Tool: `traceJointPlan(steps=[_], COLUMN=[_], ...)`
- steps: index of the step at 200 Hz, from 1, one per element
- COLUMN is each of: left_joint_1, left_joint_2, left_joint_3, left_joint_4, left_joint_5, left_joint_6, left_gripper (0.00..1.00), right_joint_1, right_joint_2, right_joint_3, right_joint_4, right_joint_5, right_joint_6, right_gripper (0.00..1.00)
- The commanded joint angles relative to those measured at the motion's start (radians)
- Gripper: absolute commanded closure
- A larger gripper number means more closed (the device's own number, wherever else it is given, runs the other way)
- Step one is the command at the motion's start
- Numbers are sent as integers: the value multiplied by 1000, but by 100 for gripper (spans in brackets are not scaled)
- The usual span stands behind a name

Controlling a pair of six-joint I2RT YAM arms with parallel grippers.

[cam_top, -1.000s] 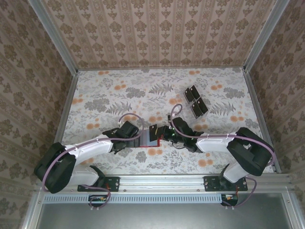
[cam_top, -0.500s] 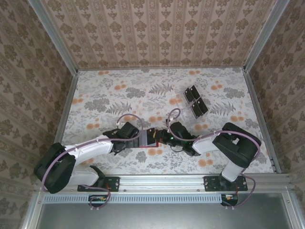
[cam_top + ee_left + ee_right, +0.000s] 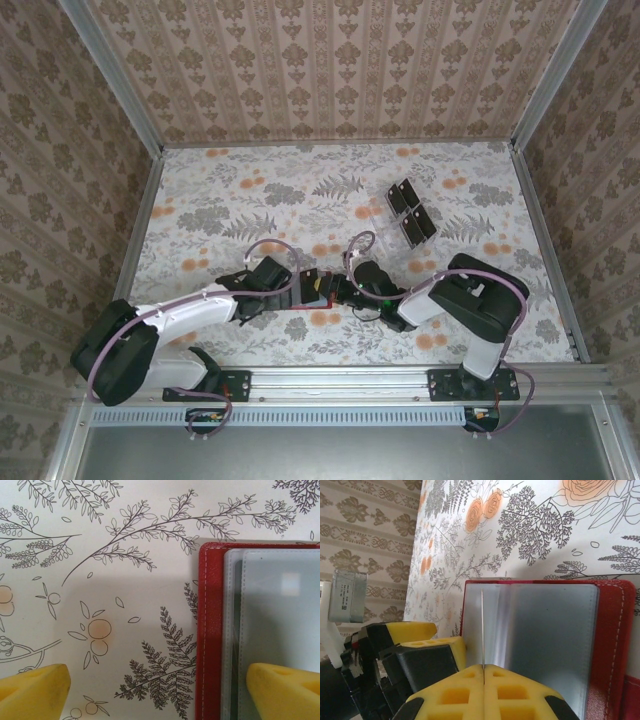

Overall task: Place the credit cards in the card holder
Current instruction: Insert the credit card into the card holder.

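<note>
Card holder point(image 3: 318, 290) lay open at lower centre of the top view, my left gripper point(image 3: 157, 690) spread, one pad point(image 3: 282, 690) apparently pinning its clear sleeves point(image 3: 280, 620) flat. My right gripper point(image 3: 484, 677) was pressed together on a thin leaf point(image 3: 482, 630), card or sleeve unclear. Credit cards point(image 3: 410, 212) sat upper right; open table point(image 3: 230, 190) lay leftward.

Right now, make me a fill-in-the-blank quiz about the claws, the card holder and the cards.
The card holder has a ___ cover.
The right claw is ___ on one thin credit card, seen edge-on.
The left claw stands ___, one finger over a clear sleeve.
The other credit cards lie on the table, toward its far ___ side.
Missing: red; shut; open; right.
</note>
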State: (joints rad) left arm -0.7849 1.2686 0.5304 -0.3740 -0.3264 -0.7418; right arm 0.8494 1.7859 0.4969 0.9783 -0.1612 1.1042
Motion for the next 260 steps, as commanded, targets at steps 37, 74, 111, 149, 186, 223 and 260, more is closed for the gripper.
traceJointPlan(steps=[37, 74, 111, 149, 186, 223, 260], left_joint_1=[-4, -4, -4, -5, -4, -5, -5], left_joint_2=[-4, -5, -5, -9, -13, -12, -12], left_joint_3=[-25, -26, -28, -31, -32, -32, -33], left_joint_4=[-29, -26, -27, -29, -29, -29, -28], left_joint_5=[-17, -16, -16, -16, -19, -20, -19], left_joint_6=[-17, -15, -15, -16, -16, -15, -16], left_gripper=[0, 0, 0, 0, 0, 0, 0], right_joint_1=[18, 21, 23, 27, 30, 34, 37], right_joint_2=[59, 82, 106, 135, 170, 188, 188], right_joint_3=[-20, -18, -18, -14, -12, -14, -23], right_joint_4=[129, 156, 186, 224, 275, 297, 297], right_joint_5=[57, 67, 79, 84, 83, 84, 84], right_joint_6=[23, 32, 48, 70, 96, 108, 108], right_gripper=[100, 100, 100, 100, 100, 100, 100])
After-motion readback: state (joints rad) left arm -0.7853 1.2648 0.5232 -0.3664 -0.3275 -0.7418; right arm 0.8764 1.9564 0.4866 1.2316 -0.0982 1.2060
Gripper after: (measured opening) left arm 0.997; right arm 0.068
